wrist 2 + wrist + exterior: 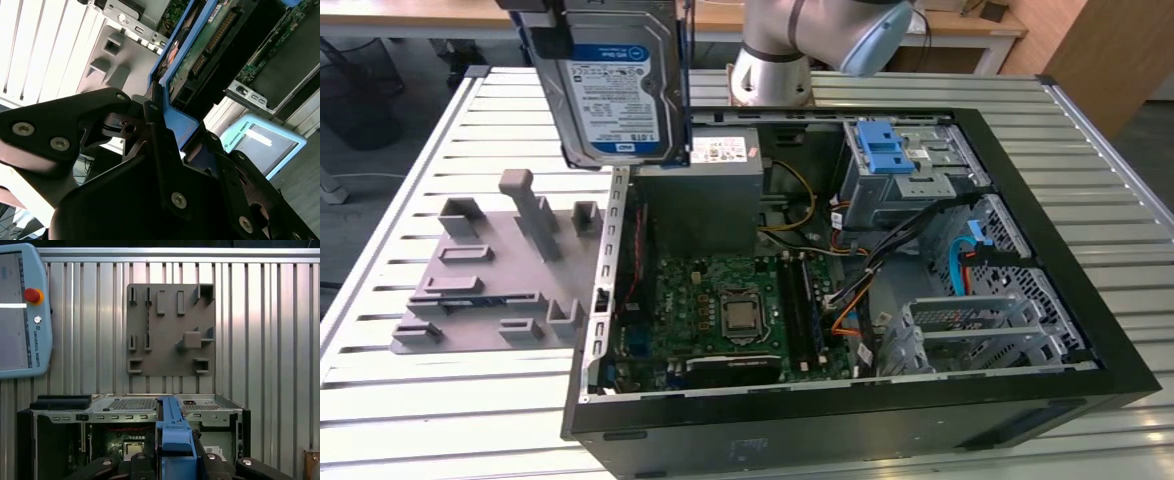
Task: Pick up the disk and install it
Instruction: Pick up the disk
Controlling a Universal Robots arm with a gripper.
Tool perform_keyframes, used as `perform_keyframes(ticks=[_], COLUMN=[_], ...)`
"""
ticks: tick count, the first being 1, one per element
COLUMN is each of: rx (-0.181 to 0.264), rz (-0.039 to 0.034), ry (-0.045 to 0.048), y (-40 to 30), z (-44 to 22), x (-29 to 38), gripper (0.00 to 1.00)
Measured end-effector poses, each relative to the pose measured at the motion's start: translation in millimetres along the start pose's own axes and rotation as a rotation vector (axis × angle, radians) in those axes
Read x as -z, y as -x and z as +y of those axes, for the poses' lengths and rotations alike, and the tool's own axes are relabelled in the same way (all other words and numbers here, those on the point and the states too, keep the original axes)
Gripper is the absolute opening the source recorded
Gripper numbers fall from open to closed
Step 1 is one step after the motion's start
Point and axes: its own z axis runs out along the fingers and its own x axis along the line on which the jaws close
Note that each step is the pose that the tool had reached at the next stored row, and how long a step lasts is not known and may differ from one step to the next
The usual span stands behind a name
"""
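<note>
The disk (620, 85) hangs upright in the air above the slatted table, over the far left corner of the open computer case (1067, 300) in the exterior view. Its white-and-blue label faces the camera and blue rails run down its sides. My gripper (611, 18) is shut on the disk's upper end. In both wrist views the black fingers (115, 125) clamp the disk's blue rail (175, 120) from both sides. In the first wrist view the disk's edge (175, 432) stands between my gripper's (175, 460) fingers, above the case.
The case lies open with a motherboard (720, 310), a grey power-supply box (700, 190), a blue latch on a drive cage (887, 150) and a metal bay (987, 330). A grey fixture plate (487, 280) lies to the exterior view's left. A teach pendant (20, 315) rests on the table.
</note>
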Motion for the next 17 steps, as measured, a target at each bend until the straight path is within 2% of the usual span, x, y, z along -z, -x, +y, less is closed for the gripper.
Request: perform_keyframes(ticks=[17], rx=[0.000], rz=[0.0001], ry=[0.0030], y=[-13.1], z=[-34.1], x=[0.2], gripper=[0.36])
